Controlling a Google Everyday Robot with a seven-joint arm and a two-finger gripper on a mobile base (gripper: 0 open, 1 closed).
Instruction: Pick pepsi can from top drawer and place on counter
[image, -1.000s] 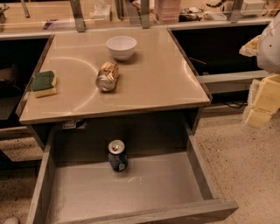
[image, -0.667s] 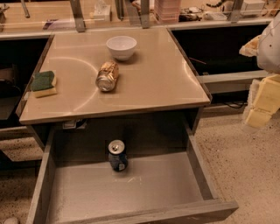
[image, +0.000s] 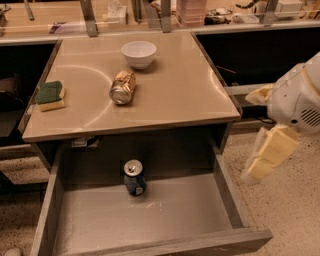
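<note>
The pepsi can (image: 134, 177) stands upright in the open top drawer (image: 165, 220), near the back and left of the middle. It is dark blue with a silver top. The counter (image: 170, 92) is the beige tabletop above the drawer. My gripper (image: 256, 132) hangs at the right edge of the camera view, beside the counter's front right corner and above the floor, well to the right of the can. Its pale yellow fingers (image: 270, 150) stand apart and hold nothing.
On the counter lie a gold can (image: 122, 87) on its side, a white bowl (image: 138, 53) behind it, and a green and yellow sponge (image: 49, 95) at the left edge. Dark recessed bays flank the counter. Speckled floor (image: 290, 210) lies right of the drawer.
</note>
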